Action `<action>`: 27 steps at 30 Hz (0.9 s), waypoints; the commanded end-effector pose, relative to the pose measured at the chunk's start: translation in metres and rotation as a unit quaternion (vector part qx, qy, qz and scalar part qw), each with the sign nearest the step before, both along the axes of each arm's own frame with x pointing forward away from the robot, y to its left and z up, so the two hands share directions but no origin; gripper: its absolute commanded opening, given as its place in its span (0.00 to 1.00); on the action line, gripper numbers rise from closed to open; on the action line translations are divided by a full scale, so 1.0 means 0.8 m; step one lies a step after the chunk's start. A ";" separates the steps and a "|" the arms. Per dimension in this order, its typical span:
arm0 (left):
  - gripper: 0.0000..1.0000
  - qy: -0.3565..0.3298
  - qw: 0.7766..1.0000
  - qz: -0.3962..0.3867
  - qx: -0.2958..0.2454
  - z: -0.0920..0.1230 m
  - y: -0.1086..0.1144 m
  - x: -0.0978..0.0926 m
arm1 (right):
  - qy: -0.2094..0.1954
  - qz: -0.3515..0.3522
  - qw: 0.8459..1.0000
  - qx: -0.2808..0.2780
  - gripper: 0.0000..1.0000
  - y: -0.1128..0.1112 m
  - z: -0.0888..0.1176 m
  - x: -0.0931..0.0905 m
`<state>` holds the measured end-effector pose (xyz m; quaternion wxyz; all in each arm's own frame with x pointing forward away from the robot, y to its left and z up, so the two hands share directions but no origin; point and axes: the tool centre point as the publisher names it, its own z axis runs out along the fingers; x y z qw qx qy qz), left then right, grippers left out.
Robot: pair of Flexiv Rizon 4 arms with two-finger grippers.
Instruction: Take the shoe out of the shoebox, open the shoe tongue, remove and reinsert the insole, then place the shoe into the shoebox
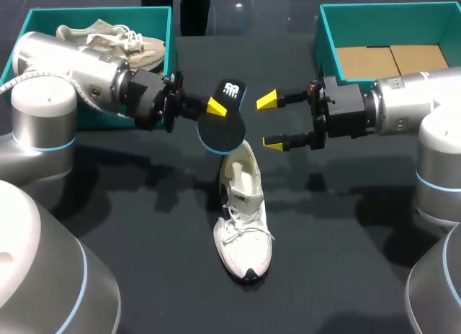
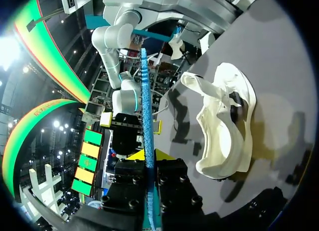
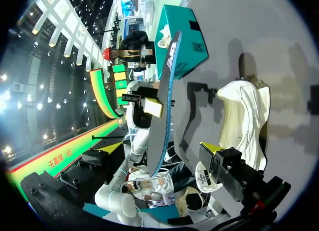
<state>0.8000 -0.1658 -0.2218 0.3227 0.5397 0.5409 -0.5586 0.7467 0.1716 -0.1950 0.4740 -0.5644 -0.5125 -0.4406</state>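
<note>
Big picture first: black table point(image 1: 346, 226), and a teal cardboard shoebox at each far corner. The left-hand shoebox point(image 1: 94, 16) has a beige sneaker point(image 1: 108, 37) in it. The right-hand shoebox point(image 1: 389, 21) shows only its brown floor, and that looks like your final target.

Now the white lace-up sneaker point(image 1: 243, 222), out in the open at mid-table. Its long axis runs near to far, toe towards you, heel and open mouth at the far end.

Right above that mouth hangs the dark grey insole with the blue foam edge point(image 1: 223, 125). Your left gripper point(image 1: 215, 112) has it pinched flat between its yellow tips. The broad forefoot end hangs down over the heel opening and the logo end is up.

Your right gripper point(image 1: 269, 122) is spread wide with nothing in it, just beside the insole but not touching.

Here's what matters for you: the sneaker's mouth lies below the left gripper and a touch nearer you. I'd judge reinsertion is next, so the forefoot end has to drop in and slide along the shoe's axis towards the toe. The left arm carries that. The right arm is well placed to steady the collar, and nothing is pinning the shoe, so it could skate.
</note>
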 end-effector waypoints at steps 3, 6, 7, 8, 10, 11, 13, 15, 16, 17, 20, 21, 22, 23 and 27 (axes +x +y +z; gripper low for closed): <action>0.00 -0.016 1.000 0.000 -0.002 0.002 -0.001 -0.006 | 0.000 0.000 1.000 -0.002 1.00 0.002 -0.001 0.000; 0.00 -0.038 0.999 -0.011 -0.025 0.004 -0.007 -0.004 | 0.009 0.004 1.000 0.003 1.00 0.005 0.001 0.001; 0.00 -0.048 0.998 -0.012 -0.031 0.004 -0.009 -0.003 | 0.010 0.006 1.000 0.001 1.00 0.007 0.000 0.001; 0.00 -0.057 0.997 -0.018 -0.041 0.005 -0.011 -0.002 | 0.010 0.006 1.000 0.005 1.00 0.008 0.000 0.001; 0.00 -0.072 0.996 -0.022 -0.050 0.008 -0.014 0.001 | 0.014 0.007 1.000 0.007 1.00 0.009 -0.001 0.001; 0.00 -0.084 0.995 -0.026 -0.052 0.009 -0.016 0.001 | 0.016 0.005 1.000 0.010 1.00 0.010 -0.001 0.000; 0.00 -0.095 0.994 -0.034 -0.050 0.013 -0.019 0.002 | 0.026 0.004 0.999 0.018 1.00 0.010 -0.002 -0.001; 0.00 -0.098 0.994 -0.032 -0.039 0.017 -0.020 0.005 | 0.035 -0.001 0.999 0.011 1.00 0.009 -0.002 -0.004; 0.00 -0.098 0.994 -0.032 -0.039 0.017 -0.020 0.005 | 0.035 -0.001 0.999 0.011 1.00 0.009 -0.002 -0.004; 0.00 -0.098 0.994 -0.032 -0.039 0.017 -0.020 0.005 | 0.035 -0.001 0.999 0.011 1.00 0.009 -0.002 -0.004; 0.00 -0.098 0.994 -0.032 -0.039 0.017 -0.020 0.005 | 0.035 -0.001 0.999 0.011 1.00 0.009 -0.002 -0.004; 0.00 -0.098 0.994 -0.032 -0.039 0.017 -0.020 0.005 | 0.035 -0.001 0.999 0.011 1.00 0.009 -0.002 -0.004; 0.00 -0.098 0.994 -0.032 -0.039 0.017 -0.020 0.005 | 0.035 -0.001 0.999 0.011 1.00 0.009 -0.002 -0.004; 0.00 -0.098 0.994 -0.032 -0.039 0.017 -0.020 0.005 | 0.035 -0.001 0.999 0.011 1.00 0.009 -0.002 -0.004; 0.00 -0.096 0.994 -0.031 -0.046 0.012 -0.025 0.008 | 0.020 0.010 1.000 0.006 1.00 0.021 -0.002 -0.004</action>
